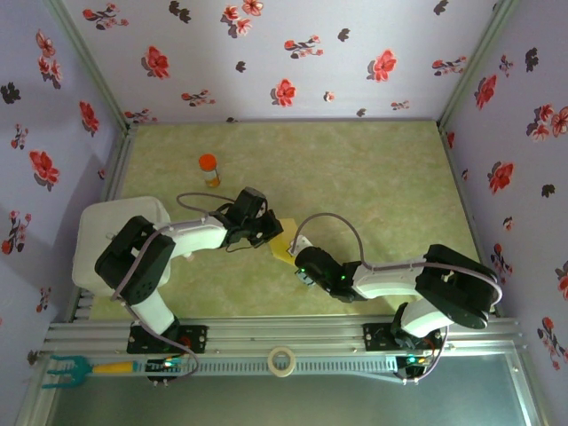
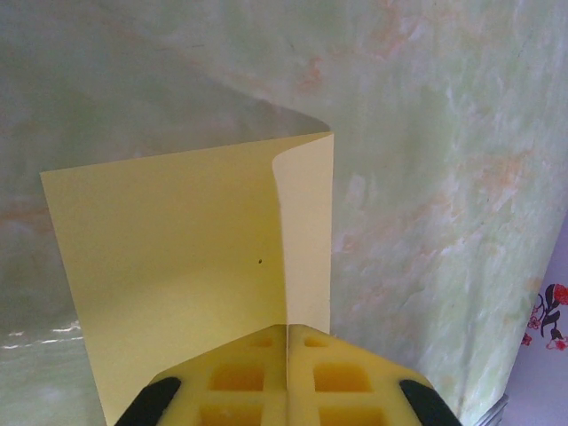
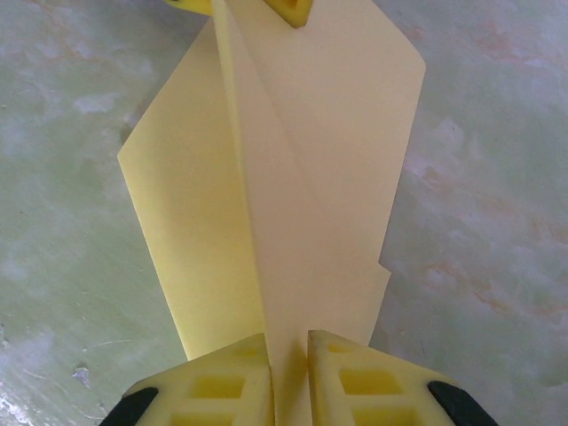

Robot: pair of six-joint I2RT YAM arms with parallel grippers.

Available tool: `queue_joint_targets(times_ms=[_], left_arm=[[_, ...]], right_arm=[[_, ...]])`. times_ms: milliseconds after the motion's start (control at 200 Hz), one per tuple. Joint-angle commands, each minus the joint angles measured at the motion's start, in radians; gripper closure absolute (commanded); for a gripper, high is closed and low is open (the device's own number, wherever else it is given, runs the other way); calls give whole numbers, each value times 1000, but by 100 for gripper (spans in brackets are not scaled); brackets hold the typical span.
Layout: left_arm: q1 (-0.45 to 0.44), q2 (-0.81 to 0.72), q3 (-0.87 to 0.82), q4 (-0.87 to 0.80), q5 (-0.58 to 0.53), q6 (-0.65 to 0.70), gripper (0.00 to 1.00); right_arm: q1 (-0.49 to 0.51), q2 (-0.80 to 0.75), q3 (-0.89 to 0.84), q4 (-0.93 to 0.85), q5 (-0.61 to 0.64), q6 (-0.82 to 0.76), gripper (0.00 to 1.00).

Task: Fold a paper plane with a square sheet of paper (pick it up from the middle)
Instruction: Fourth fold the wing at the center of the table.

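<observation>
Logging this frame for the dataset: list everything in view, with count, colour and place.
paper: one, yellow, partly folded, mid-table between the two grippers
bottle: one, orange cap, upright, far left part of the table
box: one, white, left table edge, partly under the left arm
tape roll: one, pale, on the near rail between the arm bases
fork tool: one, teal head and yellow handle, near rail, left end
table: one, green marbled
walls: three, purple with red and dark flowers, around the table
left gripper: one, yellow fingers, shut on one end of the paper
right gripper: one, yellow fingers, closing on the other end
</observation>
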Motion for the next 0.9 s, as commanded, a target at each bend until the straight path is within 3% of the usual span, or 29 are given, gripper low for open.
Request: queue_joint_targets(times_ms=[0, 245, 365, 520, 720, 895], left_arm=[[0, -6, 21, -14, 4, -7, 94], [1, -9, 23, -12, 3, -6, 89], [1, -43, 9, 2, -20, -2, 66], [1, -136, -35, -16, -107, 5, 48], [3, -214, -68, -51, -168, 18, 45], [3, -199, -71, -40, -149, 21, 52]], right_arm=[[9, 12, 6, 17, 8, 12, 85], [6, 14, 8, 23, -1, 26, 90], [-6, 29, 8, 37, -30, 68, 92], [-60, 67, 2, 79, -160, 150, 93], [-140, 69, -39, 184, -299, 251, 94], [-187, 87, -45, 205, -396, 305, 93]])
